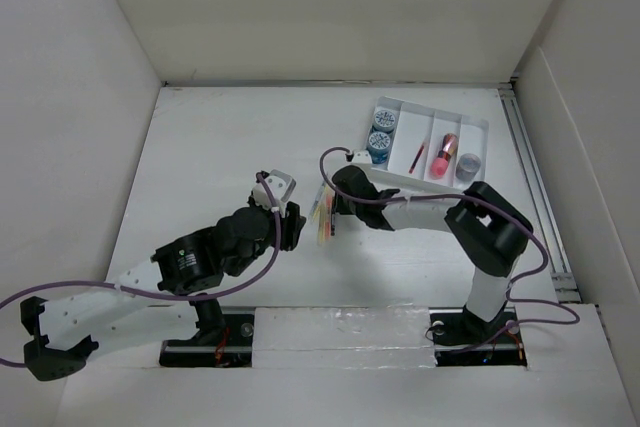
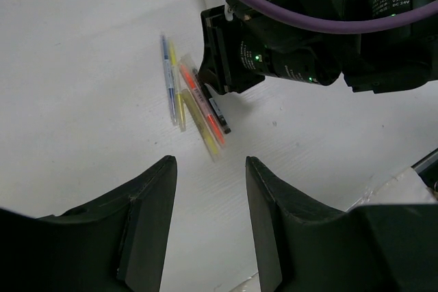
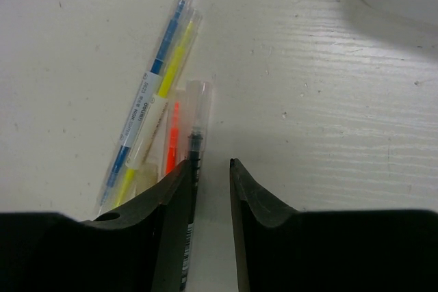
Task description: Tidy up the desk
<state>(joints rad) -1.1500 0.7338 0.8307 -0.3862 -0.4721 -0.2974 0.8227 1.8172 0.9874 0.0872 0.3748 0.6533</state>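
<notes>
White desk under both your arms, your left gripper spread and empty near the middle, coloured pens flat just beyond it, your right gripper slightly parted, nothing between, pens alongside one finger, compartment tray towards the far right corner.

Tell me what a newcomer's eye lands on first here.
A bunch of bright pens, blue, yellow and orange, lies in the middle of the desk. The right hand is low beside them, and the left hand is open a little way off. At the far right sits a white tray with small items in its compartments.
</notes>
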